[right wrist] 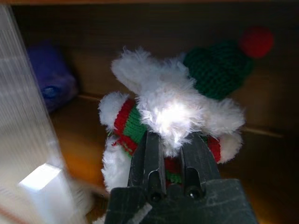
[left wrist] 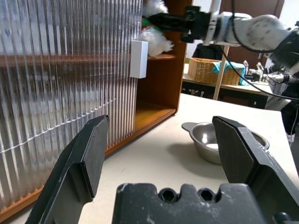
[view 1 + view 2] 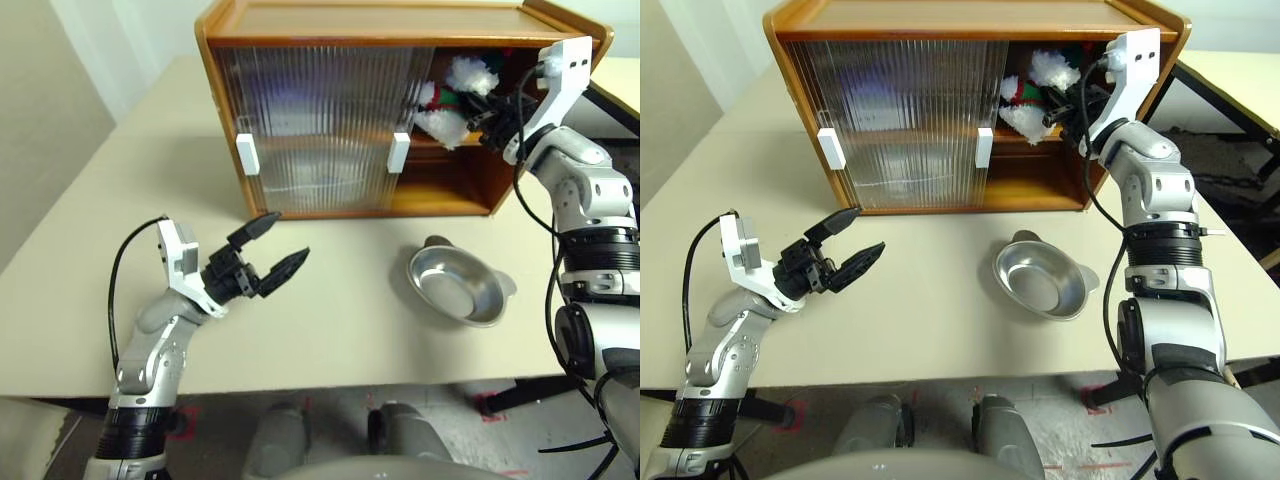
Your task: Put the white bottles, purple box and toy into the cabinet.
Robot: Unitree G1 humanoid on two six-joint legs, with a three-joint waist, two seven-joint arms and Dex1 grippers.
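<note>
Inside the cabinet [image 3: 330,110], at the open right-hand end of its upper level, the right claw [image 3: 478,122] is clamped on the toy [image 3: 452,100], its two black fingers [image 1: 150,158] pinching the white plush from behind. The toy's green hat with a red bobble and its red-and-green scarf show in the right wrist view, and the toy sits at the height of the cabinet's inner shelf [image 3: 455,140]; whether it rests on that shelf or hangs just above it cannot be told. Deeper in the cabinet, to the left of the toy and partly behind the ribbed door, lies the purple box [image 1: 49,77], dim in the shade. Both sliding doors [image 3: 320,125] cover the cabinet's left and middle, their white handles [image 3: 399,152] facing the counter [image 3: 340,300]. In front of the cabinet's open end, a steel dish [image 3: 458,283] stands on the counter. Well in front of the cabinet's left door, the left claw [image 3: 270,255] hangs above the counter with its fingers spread wide, gripping nothing.
</note>
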